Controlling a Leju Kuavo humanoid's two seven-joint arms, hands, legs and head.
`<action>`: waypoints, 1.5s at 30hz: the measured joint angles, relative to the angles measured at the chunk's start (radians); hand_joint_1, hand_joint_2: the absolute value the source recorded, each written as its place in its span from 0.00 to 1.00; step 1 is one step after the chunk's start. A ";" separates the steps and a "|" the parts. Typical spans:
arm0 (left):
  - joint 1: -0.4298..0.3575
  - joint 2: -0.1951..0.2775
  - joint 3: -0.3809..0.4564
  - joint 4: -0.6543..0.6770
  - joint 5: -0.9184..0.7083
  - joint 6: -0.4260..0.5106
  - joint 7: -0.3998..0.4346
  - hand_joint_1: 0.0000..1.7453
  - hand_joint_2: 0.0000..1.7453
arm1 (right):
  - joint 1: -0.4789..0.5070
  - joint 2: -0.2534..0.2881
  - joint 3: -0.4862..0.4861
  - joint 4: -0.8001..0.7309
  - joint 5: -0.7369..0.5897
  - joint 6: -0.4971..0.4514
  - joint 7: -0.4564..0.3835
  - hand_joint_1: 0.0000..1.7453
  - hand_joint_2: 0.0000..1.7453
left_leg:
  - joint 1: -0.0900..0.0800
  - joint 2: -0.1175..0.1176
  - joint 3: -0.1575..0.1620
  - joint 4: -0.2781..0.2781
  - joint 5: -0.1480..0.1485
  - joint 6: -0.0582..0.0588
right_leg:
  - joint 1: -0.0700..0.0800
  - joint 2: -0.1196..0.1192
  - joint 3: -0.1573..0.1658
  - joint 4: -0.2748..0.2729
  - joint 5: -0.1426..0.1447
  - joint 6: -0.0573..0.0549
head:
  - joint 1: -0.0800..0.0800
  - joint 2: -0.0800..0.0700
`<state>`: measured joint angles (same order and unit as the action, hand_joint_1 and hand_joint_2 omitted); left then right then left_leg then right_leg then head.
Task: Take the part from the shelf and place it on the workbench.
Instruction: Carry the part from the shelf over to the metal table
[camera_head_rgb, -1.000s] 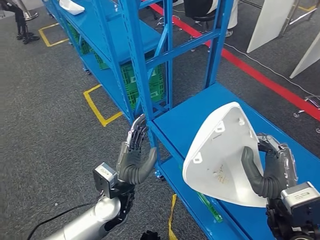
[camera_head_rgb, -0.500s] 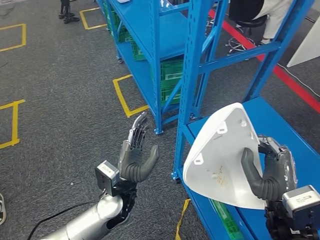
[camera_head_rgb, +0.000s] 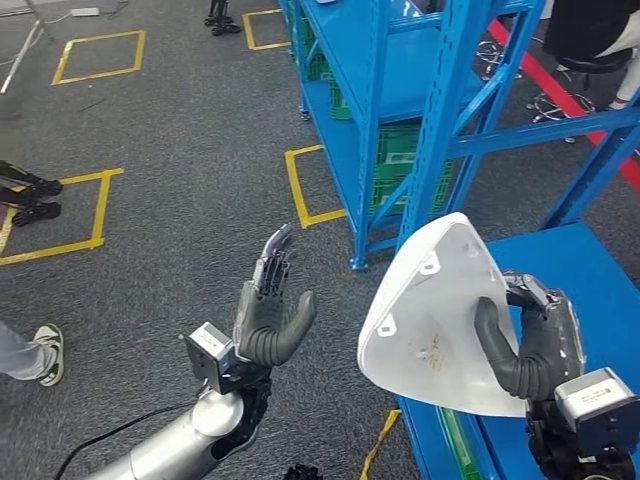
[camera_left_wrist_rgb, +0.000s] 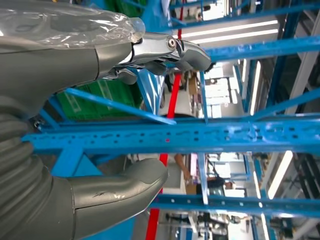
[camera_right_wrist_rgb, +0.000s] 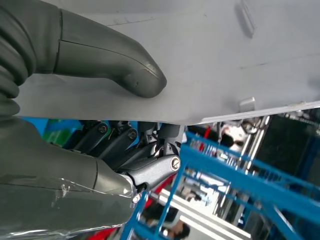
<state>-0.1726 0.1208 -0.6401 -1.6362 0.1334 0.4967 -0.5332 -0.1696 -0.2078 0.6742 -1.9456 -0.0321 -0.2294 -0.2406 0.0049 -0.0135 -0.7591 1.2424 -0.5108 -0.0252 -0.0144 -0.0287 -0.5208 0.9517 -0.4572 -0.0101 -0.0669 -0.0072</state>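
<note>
1. The blue shelf (camera_head_rgb: 392, 90) stands off to the right, and the white part (camera_head_rgb: 430, 320) is already off it, up in the air.
2. Right hand (camera_head_rgb: 532, 345) grips the part's edge, thumb across its face.
3. Left hand (camera_head_rgb: 268, 310) is empty, fingers spread.
4. No workbench around, so the placing looks left to do.

**Bright, even indoor light; sharpest from the head**

Lit evenly from above, with soft, faint shadows on the grey floor (camera_head_rgb: 173, 190); mild glare off the white part (camera_head_rgb: 434, 320); blown-out ceiling light strips (camera_left_wrist_rgb: 241, 30) in the left wrist view; background soft and slightly smeared in both wrist views; close hand surfaces crisp.
</note>
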 joint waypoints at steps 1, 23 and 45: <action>0.000 0.000 0.000 0.001 0.001 0.000 0.000 0.00 1.00 | 0.000 0.000 0.001 0.002 -0.002 0.002 -0.001 1.00 1.00 | 0.002 0.004 -0.002 -0.002 0.012 -0.002 | 0.000 -0.015 0.001 0.000 -0.002 0.000 | -0.001 0.000; -0.004 -0.008 0.000 0.006 0.010 -0.002 -0.008 0.00 1.00 | -0.009 0.003 0.018 0.015 -0.034 0.019 -0.008 1.00 1.00 | -0.001 -0.136 0.161 -0.295 0.124 0.030 | -0.003 0.103 -0.015 0.009 0.003 0.024 | 0.018 0.000; -0.002 -0.004 0.000 0.006 -0.010 0.011 0.002 0.00 1.00 | -0.030 0.004 0.031 0.022 -0.054 0.029 -0.004 1.00 1.00 | -0.003 -0.005 0.170 -0.297 0.112 0.049 | -0.003 0.020 -0.111 0.270 -0.150 0.052 | 0.016 0.000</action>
<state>-0.1750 0.1171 -0.6401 -1.6304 0.1229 0.5080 -0.5308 -0.2001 -0.2033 0.7049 -1.9238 -0.0857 -0.2003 -0.2442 0.0017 -0.0185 -0.5886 0.9458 -0.3986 0.0237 -0.0173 -0.0085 -0.6314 1.2221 -0.6074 0.0417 -0.0509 -0.0072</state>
